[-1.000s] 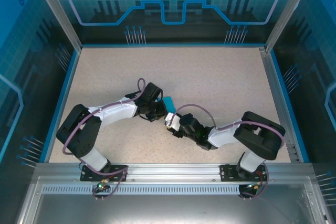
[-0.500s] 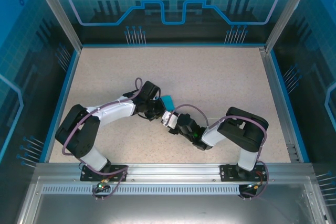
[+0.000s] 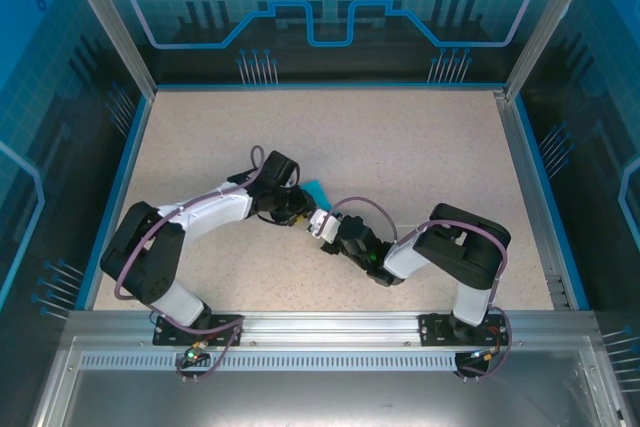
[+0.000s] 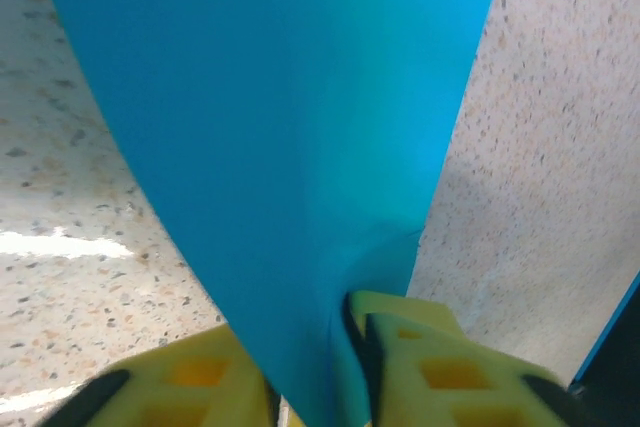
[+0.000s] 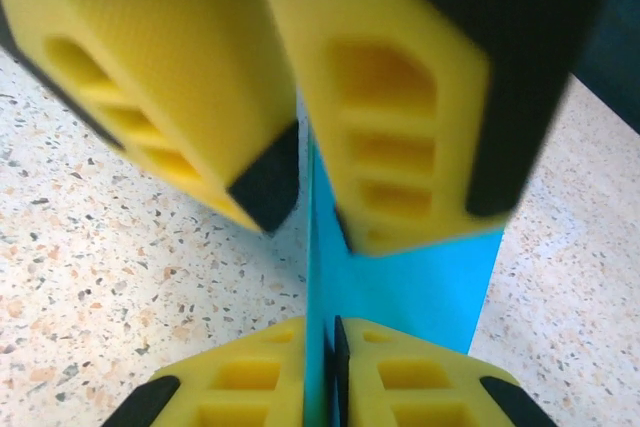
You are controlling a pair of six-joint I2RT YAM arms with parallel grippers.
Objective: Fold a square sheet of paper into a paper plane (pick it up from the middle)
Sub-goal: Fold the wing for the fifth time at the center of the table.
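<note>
Speckled tabletop (image 3: 430,147) stretches between blue walls (image 3: 330,7). At its middle the right tool (image 5: 320,352) is clenched on the teal paper (image 4: 290,127), which stands on edge between the two tools. Left tool (image 4: 310,372) straddles the same sheet, its yellow pads (image 5: 180,77) slightly apart, grip released.

Speckled beige table (image 3: 420,147) edged by a blue rim (image 3: 330,86).
</note>
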